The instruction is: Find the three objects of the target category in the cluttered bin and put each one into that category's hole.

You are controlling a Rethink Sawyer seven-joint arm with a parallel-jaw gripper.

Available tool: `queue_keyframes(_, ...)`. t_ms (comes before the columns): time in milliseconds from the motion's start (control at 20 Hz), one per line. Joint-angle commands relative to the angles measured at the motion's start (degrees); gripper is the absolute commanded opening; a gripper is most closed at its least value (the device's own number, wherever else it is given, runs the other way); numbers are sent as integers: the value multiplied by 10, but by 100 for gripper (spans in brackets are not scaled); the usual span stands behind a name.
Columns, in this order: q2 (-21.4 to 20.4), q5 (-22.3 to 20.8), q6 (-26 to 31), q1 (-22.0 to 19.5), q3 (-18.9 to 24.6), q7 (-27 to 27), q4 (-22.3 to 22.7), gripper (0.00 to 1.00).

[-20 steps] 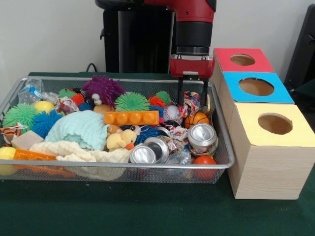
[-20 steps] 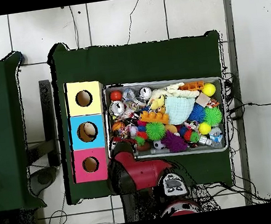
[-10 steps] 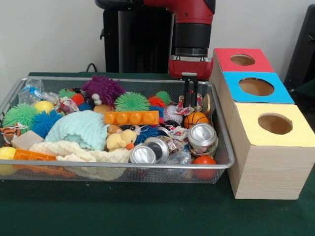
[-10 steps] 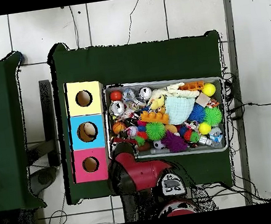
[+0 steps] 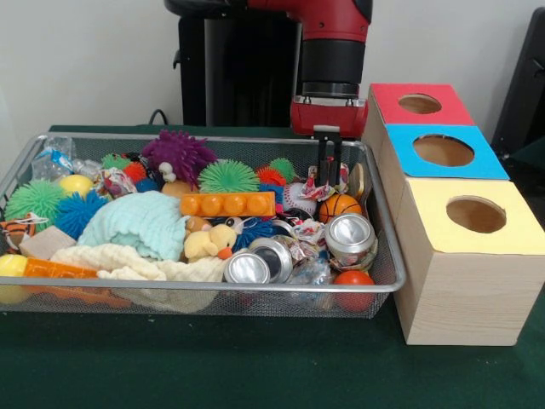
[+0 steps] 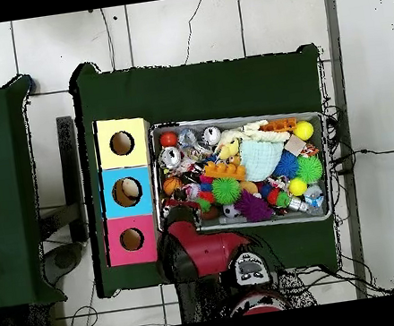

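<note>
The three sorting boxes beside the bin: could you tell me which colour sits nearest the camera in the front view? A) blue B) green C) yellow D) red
C, since the yellow box stands at the front of the row, with the blue box behind it and the red box farthest back.

mesh bin (image 5: 385, 281) crammed with toys, three crushed cans (image 5: 350, 233) front right

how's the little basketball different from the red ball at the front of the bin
The little basketball is orange with black seam lines; the red ball is plain. The basketball lies farther back in the bin, just under the gripper; the red ball sits against the front mesh wall, below a crushed can. Both are small and round.
</note>
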Motion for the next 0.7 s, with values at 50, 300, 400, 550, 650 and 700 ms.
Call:
queue_keyframes(50,-44,14,32,-12,33,75,-39,0)
queue_keyframes(300,-94,49,114,-7,48,80,-35,0)
queue_keyframes(400,-105,57,135,-5,51,79,-36,0)
queue_keyframes(550,-121,71,168,2,51,76,-39,0)
queue_keyframes(650,-130,79,188,5,52,76,-41,0)
queue_keyframes(700,-134,83,193,8,51,77,-41,0)
